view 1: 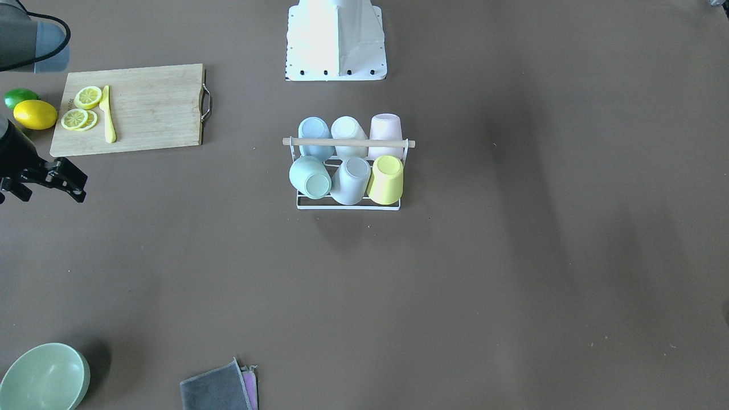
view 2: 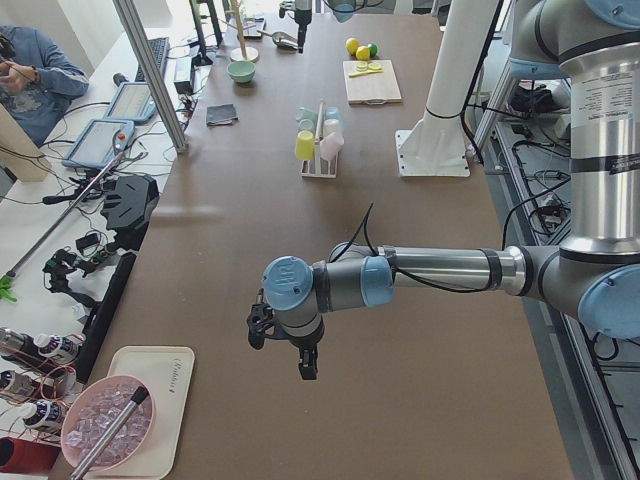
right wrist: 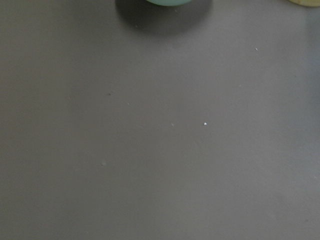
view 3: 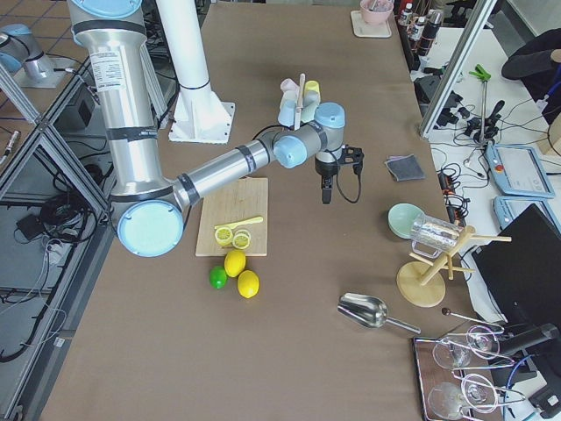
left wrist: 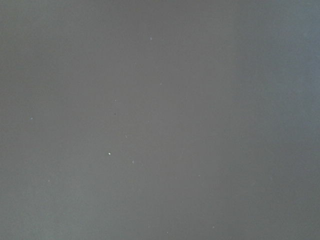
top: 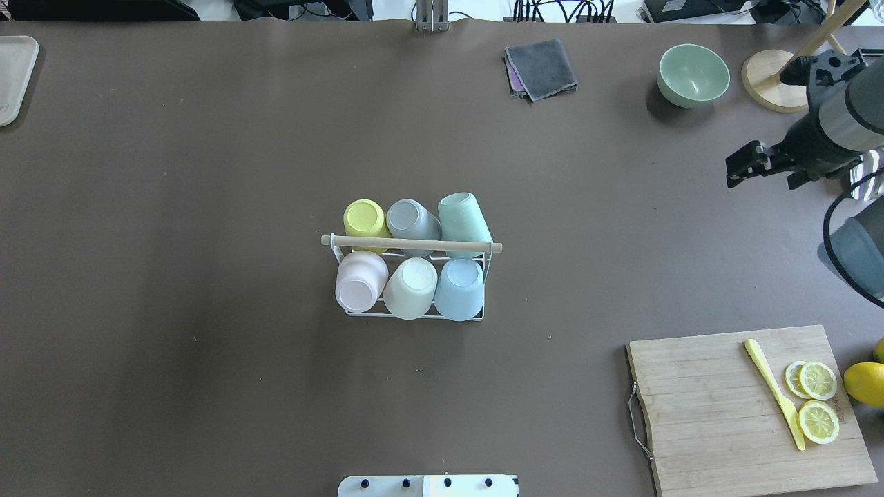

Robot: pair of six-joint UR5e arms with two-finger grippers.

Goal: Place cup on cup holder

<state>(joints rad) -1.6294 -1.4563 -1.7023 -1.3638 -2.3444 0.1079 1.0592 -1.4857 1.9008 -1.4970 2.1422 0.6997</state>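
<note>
The white wire cup holder (top: 411, 244) with a wooden rod on top stands mid-table, also in the front view (view 1: 347, 142). It carries two rows of upside-down cups: yellow (top: 364, 217), grey (top: 409, 219) and green (top: 461, 215) in the far row, pink (top: 359, 279), white (top: 411, 286) and blue (top: 460, 286) in the near row. My right gripper (top: 744, 166) hangs empty far to the right of it, pointing down; its jaws are wide open. My left gripper (view 2: 303, 362) shows only in the exterior left view, far from the holder; whether it is open or closed is unclear.
A wooden cutting board (top: 711, 407) with lemon slices and a yellow knife (top: 775, 393) lies near right, with a lemon (top: 867, 383) beside it. A green bowl (top: 693, 74), a grey cloth (top: 541, 67) and a wooden stand (top: 770, 79) sit at the far edge. A tray (top: 14, 76) lies far left.
</note>
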